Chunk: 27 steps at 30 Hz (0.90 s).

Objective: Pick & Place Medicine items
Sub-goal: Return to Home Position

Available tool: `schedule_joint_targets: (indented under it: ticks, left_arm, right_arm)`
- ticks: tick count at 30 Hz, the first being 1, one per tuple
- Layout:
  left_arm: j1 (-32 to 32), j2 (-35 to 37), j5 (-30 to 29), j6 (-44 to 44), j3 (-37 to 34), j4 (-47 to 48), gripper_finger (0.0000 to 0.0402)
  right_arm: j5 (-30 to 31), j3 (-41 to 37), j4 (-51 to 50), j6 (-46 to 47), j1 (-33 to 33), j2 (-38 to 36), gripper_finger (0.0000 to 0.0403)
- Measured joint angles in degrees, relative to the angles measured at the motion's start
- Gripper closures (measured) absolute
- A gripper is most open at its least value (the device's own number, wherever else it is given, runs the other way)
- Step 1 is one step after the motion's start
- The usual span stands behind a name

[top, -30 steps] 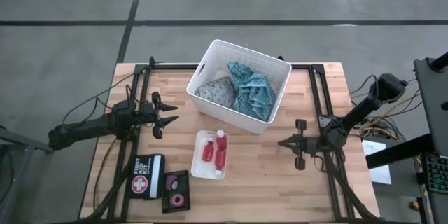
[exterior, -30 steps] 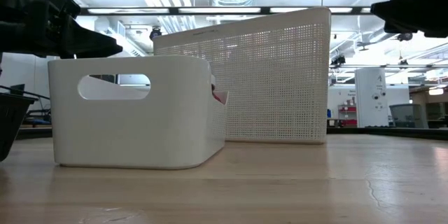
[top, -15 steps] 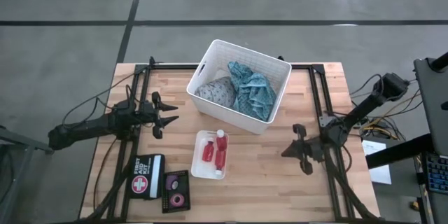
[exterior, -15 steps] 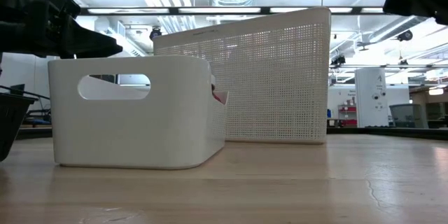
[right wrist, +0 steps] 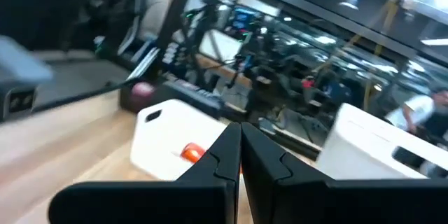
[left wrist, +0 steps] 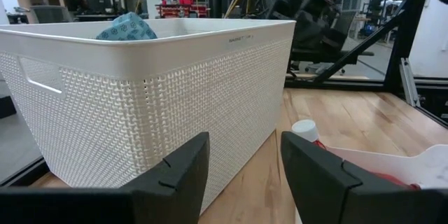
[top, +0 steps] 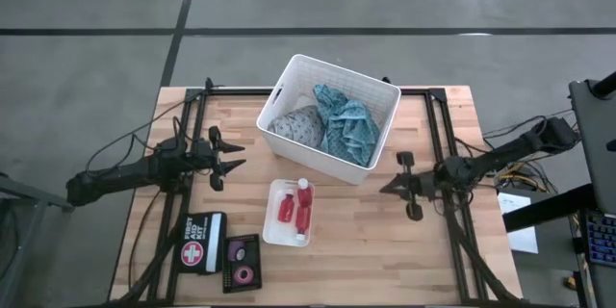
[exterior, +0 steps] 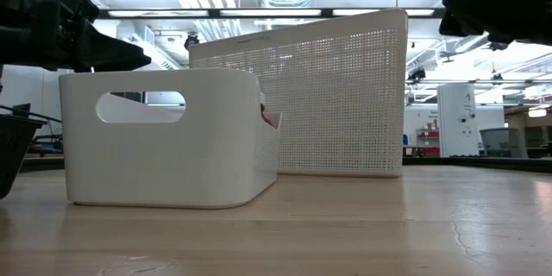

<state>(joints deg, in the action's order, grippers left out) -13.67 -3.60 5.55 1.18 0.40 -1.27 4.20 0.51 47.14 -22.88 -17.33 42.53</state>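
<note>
**Across the worktop (top: pixel 366 250), found nothing gripped**

Over the left side, found the left pincer (top: pixel 231 161) near the big white basket (top: pixel 289 75), its fingers set apart with a clear gap and nothing between them. Saw the right pincer (top: pixel 388 190) over the right side, near the basket's corner, its fingers pressed narrow together on nothing. Spotted red bottles (top: pixel 304 214) with white caps lying in the small white bin (top: pixel 272 223), between the two pincers and just beside the basket. Noted a pink tape roll (top: pixel 242 273) in a dark tray (top: pixel 254 260), next to the first-aid box (top: pixel 200 243). Made out blue cloth (top: pixel 345 120) and gray cloth (top: pixel 296 127) heaped inside the basket.
</note>
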Motion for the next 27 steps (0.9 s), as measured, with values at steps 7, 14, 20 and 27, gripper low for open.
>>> schedule_joint_targets:
  ticks: [7, 14, 20, 27]
  left_arm:
    - [-0.02, 0.0, -0.01, 0.0, 0.0, 0.01, 0.0217]
    - [-0.02, 0.0, -0.01, 0.01, 0.0, 0.0, 0.0217]
    - [0.0, 0.0, -0.01, -0.01, 0.0, -0.01, 0.0217]
    - [-0.01, 0.0, 0.01, 0.01, 0.0, 0.0, 0.0217]
  right_arm:
    - [6.43, 0.0, -7.25, 6.2, 1.23, -9.37, 0.0395]
    - [9.81, 0.0, -16.73, 10.52, 1.24, -18.15, 0.0395]
    - [11.0, 0.02, -22.73, 10.95, 1.19, -26.16, 0.0395]
    - [11.01, 0.01, -34.39, 11.93, 1.19, -38.19, 0.0395]
